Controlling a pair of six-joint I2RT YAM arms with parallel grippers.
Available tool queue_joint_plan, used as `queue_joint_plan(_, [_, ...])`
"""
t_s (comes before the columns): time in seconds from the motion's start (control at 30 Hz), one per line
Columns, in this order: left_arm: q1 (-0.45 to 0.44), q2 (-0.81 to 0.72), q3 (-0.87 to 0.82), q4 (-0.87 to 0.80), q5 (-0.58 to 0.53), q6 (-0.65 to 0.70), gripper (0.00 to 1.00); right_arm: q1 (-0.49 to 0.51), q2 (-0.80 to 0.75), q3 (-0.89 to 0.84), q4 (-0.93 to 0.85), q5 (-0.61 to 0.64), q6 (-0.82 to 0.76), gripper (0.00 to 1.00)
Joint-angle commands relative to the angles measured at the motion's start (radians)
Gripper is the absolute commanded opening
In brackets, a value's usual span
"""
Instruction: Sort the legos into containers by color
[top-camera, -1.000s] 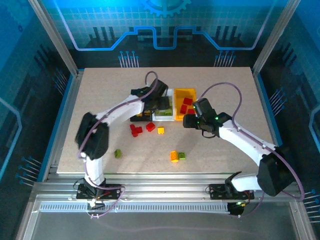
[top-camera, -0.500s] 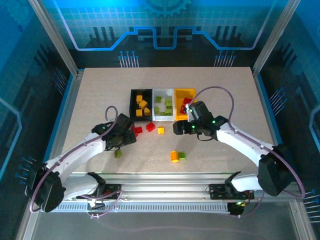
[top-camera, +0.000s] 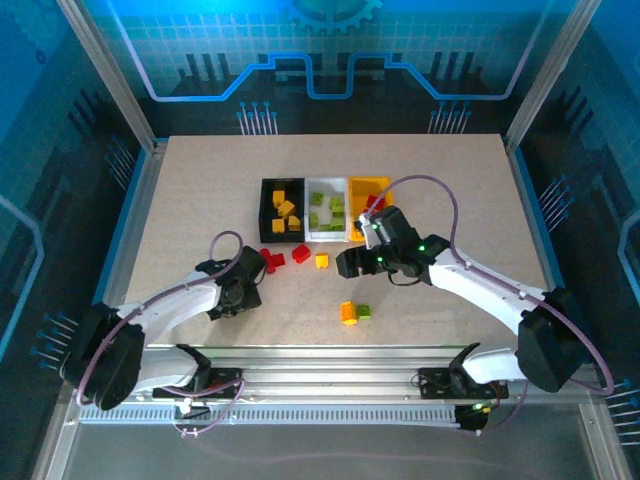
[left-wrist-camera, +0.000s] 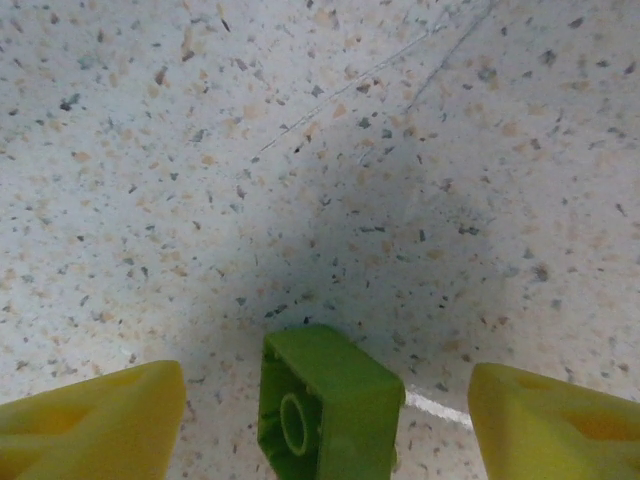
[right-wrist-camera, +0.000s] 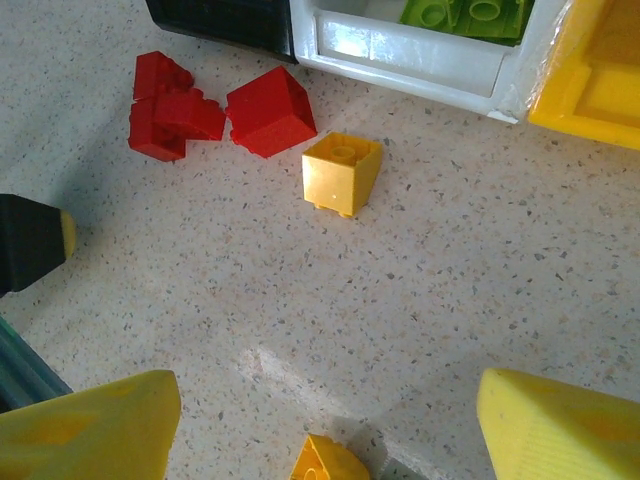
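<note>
Counter (top-camera: 200, 200): we see a speckled beige slab.
Backdrop (top-camera: 420, 50): we see blue circuit-pattern panels.
Frame (top-camera: 105, 70): aluminium posts.

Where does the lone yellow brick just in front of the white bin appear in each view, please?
Top external: the yellow brick sits near picture centre, just below the white bin.
Right wrist: the yellow brick lies upper centre, below the white bin.
Left wrist: this camera faces a green brick instead.
Shared landmark: the red brick immediately to its left, in both.
</note>
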Motion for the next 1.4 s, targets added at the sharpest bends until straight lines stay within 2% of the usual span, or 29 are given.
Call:
queue_joint_plan(0.0, [0.007,0.03,-0.011,0.054,0.005,-0.011,0.69,0.01,-0.011,0.026,0.001,0.021,-0.016,0.79])
queue_joint_plan(0.17, [0.007,0.049,-0.008,0.062,0.009,-0.002,0.5,0.01,-0.015,0.025,-0.001,0.036,-0.014,0.79])
queue_joint_plan(0.43, [0.006,0.024,-0.01,0.05,0.03,0.004,0.28,0.008,-0.015,0.025,-0.006,0.063,-0.01,0.79])
queue_joint_plan(0.6, [-0.021,-0.025,0.027,0.006,0.036,0.002,0.23,0.004,-0.017,0.026,-0.011,0.08,-0.001,0.79])
queue_joint_plan(0.8, [-0.108,-0.014,0.217,-0.03,0.024,0.016,0.22,-0.01,-0.04,0.013,-0.011,0.101,0.019,0.79])
queue_joint_plan(0.9, [-0.123,0.08,0.366,0.011,0.026,0.056,0.22,-0.02,-0.056,0.001,-0.013,0.107,0.027,0.79])
queue_joint_plan(1.1, [-0.125,0.418,0.767,0.072,0.015,0.159,0.21,-0.035,-0.08,-0.008,-0.045,0.115,0.028,0.79])
queue_joint_plan(1.27, [-0.117,0.702,1.108,0.031,-0.025,0.231,0.21,-0.051,-0.098,-0.013,-0.072,0.123,0.028,0.79])
queue_joint_plan(1.37, [-0.107,0.821,1.252,-0.01,-0.034,0.246,0.22,-0.056,-0.113,-0.016,-0.085,0.121,0.029,0.79])
